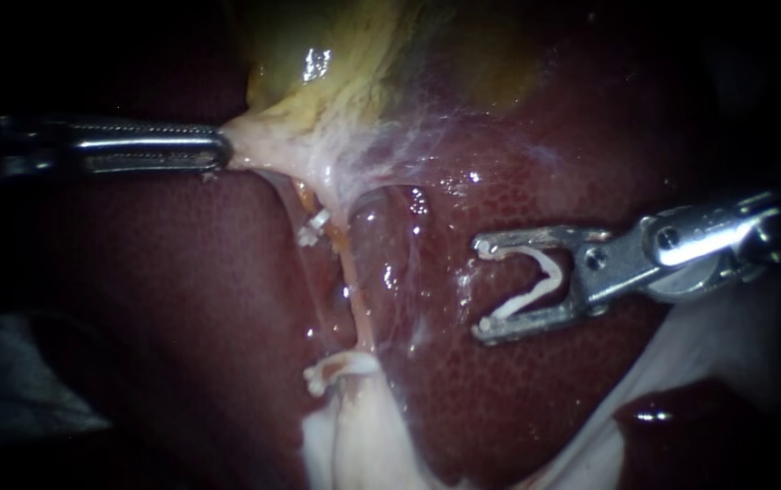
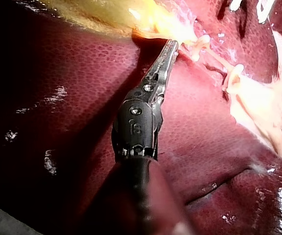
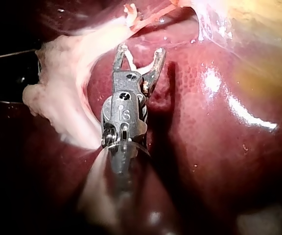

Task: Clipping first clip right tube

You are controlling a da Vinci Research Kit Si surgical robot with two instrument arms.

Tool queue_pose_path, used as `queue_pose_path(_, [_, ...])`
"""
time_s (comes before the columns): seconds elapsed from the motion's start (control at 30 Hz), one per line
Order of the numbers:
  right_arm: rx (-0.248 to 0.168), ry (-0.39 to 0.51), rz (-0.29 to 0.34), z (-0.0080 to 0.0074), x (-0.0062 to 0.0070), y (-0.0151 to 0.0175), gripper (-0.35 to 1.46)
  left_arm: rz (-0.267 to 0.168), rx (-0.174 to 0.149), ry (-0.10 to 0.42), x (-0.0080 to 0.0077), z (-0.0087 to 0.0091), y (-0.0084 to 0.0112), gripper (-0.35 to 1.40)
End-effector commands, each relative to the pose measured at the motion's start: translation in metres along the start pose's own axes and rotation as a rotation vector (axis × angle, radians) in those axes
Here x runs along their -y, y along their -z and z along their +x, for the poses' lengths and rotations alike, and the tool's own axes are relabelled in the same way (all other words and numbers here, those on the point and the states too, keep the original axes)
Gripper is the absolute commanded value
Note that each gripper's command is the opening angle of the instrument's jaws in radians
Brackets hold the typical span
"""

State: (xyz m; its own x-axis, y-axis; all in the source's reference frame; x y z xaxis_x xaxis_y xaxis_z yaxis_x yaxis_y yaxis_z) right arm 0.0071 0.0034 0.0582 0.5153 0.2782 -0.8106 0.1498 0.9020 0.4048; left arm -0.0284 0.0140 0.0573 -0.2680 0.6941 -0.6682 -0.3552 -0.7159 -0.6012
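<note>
One clip [image 1: 549, 272] in right instrument [image 1: 483, 289], bare liver [image 1: 435, 363] between it and tube [image 1: 354, 304]

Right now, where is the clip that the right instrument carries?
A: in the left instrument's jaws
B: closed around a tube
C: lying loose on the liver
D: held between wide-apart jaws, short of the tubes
D: the white clip sits between the right instrument's spread jaws, both touching it. It is over the liver, with a clear gap to the nearest tube.
</note>
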Motion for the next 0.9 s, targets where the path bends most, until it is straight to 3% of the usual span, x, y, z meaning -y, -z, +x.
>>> queue_pose_path(0.03, [-0.004,0.001,0.005,0.0,0.0,-0.0004,0.49,0.001,-0.001,-0.001,-0.0001,0.0,-0.0001,-0.35])
queue_pose_path(0.57, [-0.076,-0.225,0.017,-0.0006,-0.0015,-0.008,0.48,0.007,-0.002,-0.004,-0.001,0.0004,-0.0005,-0.35])
queue_pose_path(0.9, [-0.149,-0.369,0.074,-0.0028,-0.0029,-0.0122,0.46,0.009,-0.002,-0.004,-0.0011,0.0004,-0.0007,-0.35])
